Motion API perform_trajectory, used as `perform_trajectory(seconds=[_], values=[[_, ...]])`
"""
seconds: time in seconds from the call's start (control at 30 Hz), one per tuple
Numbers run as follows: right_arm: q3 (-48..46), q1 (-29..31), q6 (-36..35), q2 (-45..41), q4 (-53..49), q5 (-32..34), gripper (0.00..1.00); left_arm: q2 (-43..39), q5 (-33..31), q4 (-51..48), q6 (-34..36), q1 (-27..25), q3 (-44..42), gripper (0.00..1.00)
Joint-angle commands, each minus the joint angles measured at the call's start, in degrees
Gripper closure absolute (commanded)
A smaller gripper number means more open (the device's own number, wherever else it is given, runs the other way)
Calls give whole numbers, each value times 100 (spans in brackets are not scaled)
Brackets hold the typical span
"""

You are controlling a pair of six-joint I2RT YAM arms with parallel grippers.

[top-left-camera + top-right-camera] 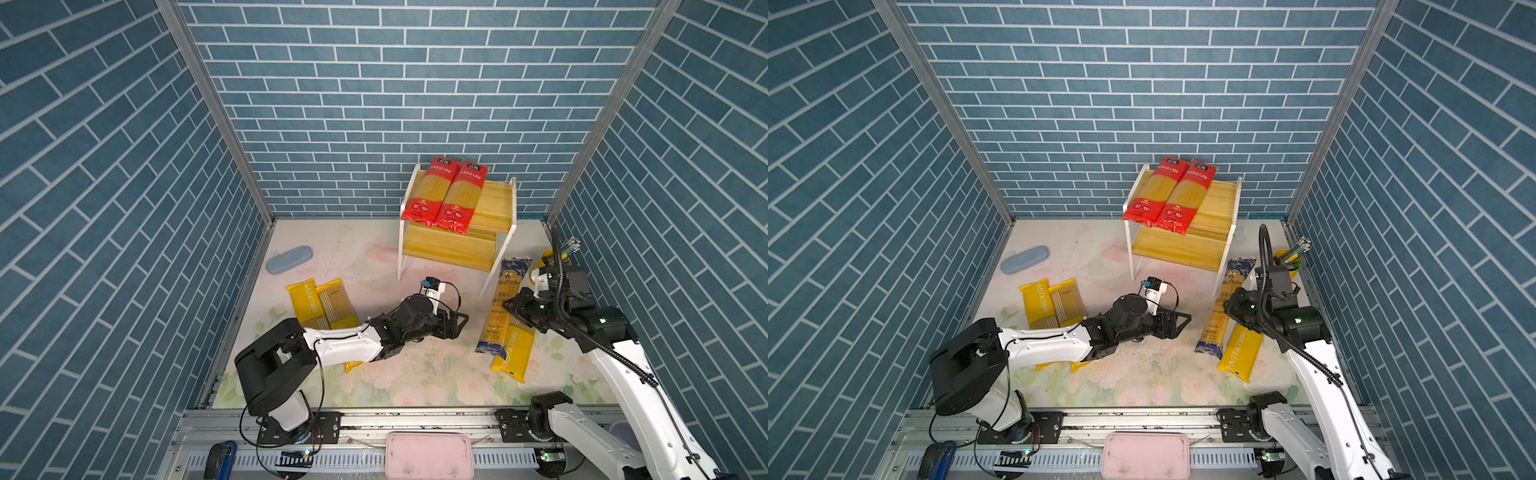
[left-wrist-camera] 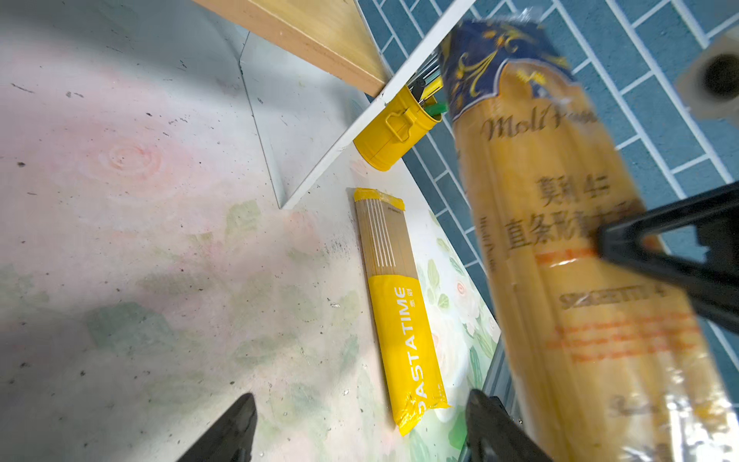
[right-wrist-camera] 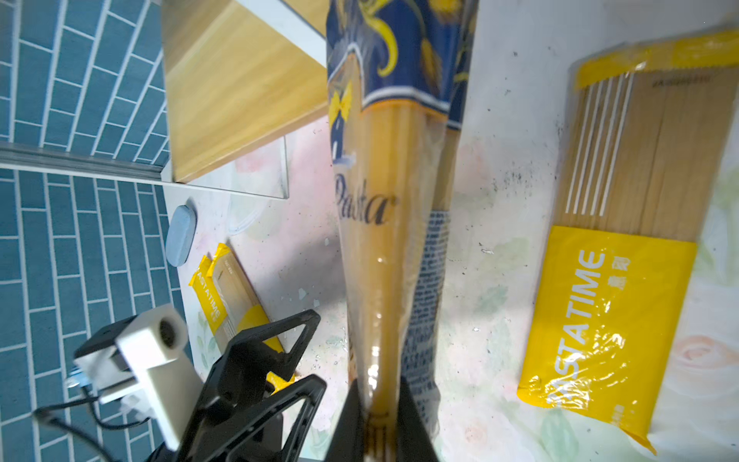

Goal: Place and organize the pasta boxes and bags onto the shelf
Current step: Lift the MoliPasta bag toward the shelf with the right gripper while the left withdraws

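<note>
The yellow "PASTATIME" packet (image 1: 302,305) and the yellow-tan striped packet (image 1: 334,303) lie at nine o'clock of the left gripper (image 1: 457,324), whose claw hangs wide, holding nothing. At its twelve o'clock the two-tier wooden shelf (image 1: 449,251) bears two red clear-middled packets (image 1: 434,191) on its upper board. At three o'clock the right gripper (image 3: 378,396) clamps narrow on the dark blue-ended packet (image 1: 509,282); a second yellow packet (image 1: 513,353) lies at its six o'clock, a yellow tin cup (image 2: 394,132) of pens at one.
</note>
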Motion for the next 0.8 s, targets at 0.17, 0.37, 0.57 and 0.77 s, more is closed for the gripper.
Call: perform_trajectory(seconds=[0.17, 0.37, 0.57, 0.77], values=[[2318, 7, -756, 418, -834, -342, 100, -296, -78, -138, 233, 32, -81, 17], [2970, 2, -727, 479, -858, -358, 100, -274, -8, -90, 136, 27, -53, 17], [3444, 7, -792, 604, -971, -306, 100, -344, -32, -257, 278, 30, 60, 17], [3681, 6, -685, 817, -814, -413, 100, -315, -26, -92, 160, 23, -28, 17]])
